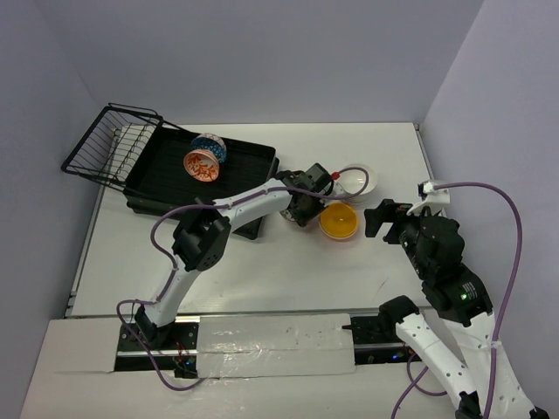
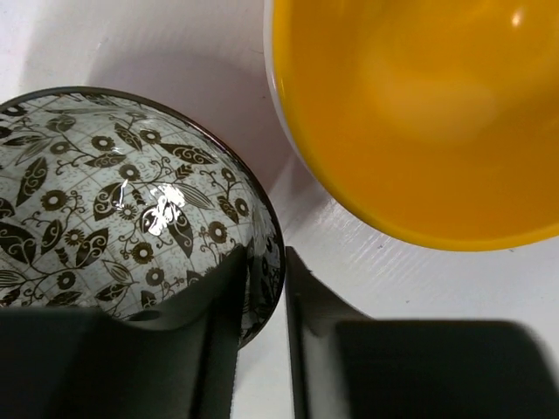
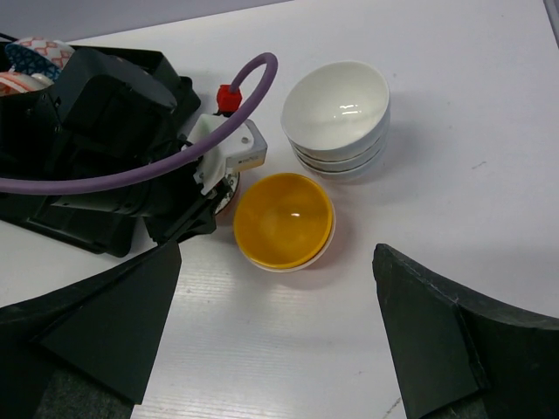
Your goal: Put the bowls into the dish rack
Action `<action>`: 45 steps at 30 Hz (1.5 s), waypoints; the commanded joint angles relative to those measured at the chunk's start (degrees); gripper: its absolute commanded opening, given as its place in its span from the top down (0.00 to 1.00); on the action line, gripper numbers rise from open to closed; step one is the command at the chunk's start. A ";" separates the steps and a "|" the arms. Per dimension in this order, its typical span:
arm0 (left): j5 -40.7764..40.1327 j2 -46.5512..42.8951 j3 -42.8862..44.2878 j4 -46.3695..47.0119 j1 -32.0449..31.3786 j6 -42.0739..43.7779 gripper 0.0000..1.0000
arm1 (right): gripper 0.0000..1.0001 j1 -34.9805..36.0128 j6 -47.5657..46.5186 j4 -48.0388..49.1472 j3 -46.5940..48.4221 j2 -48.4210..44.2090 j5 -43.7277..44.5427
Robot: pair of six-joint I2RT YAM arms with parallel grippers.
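A grey-patterned bowl (image 2: 113, 201) stands on the table just left of a yellow bowl (image 2: 419, 113) (image 1: 339, 220). My left gripper (image 2: 262, 257) (image 1: 306, 208) is shut on the patterned bowl's right rim, one finger inside and one outside. From above the gripper hides that bowl. A stack of white bowls (image 1: 356, 181) (image 3: 339, 109) stands behind the yellow bowl (image 3: 284, 218). An orange bowl (image 1: 201, 164) and a blue-patterned bowl (image 1: 212, 147) lean on edge in the black dish rack (image 1: 166, 188). My right gripper (image 1: 384, 218) (image 3: 278, 253) hovers open, empty, right of the yellow bowl.
The rack's wire basket (image 1: 109, 148) sticks out at the far left, near the left wall. Grey walls close in the table on three sides. The left arm's purple cable (image 3: 131, 179) loops over its wrist close to the white stack.
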 commanded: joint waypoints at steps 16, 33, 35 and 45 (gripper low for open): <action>6.08 -18.53 0.94 8.61 4.84 -11.71 1.00 | 0.02 0.45 -0.74 2.55 -0.32 -0.24 -0.71; 10.59 -56.06 -49.85 59.05 30.34 -58.40 1.00 | 0.02 0.37 -1.09 5.98 -2.86 0.46 -2.65; 8.40 -58.96 -55.74 64.14 32.18 -61.21 1.00 | 0.02 0.45 -1.18 5.98 -3.04 0.46 -2.65; -2.32 -64.78 -71.40 79.17 38.95 -73.16 1.00 | 0.02 0.45 -1.79 6.24 -2.87 1.87 -3.17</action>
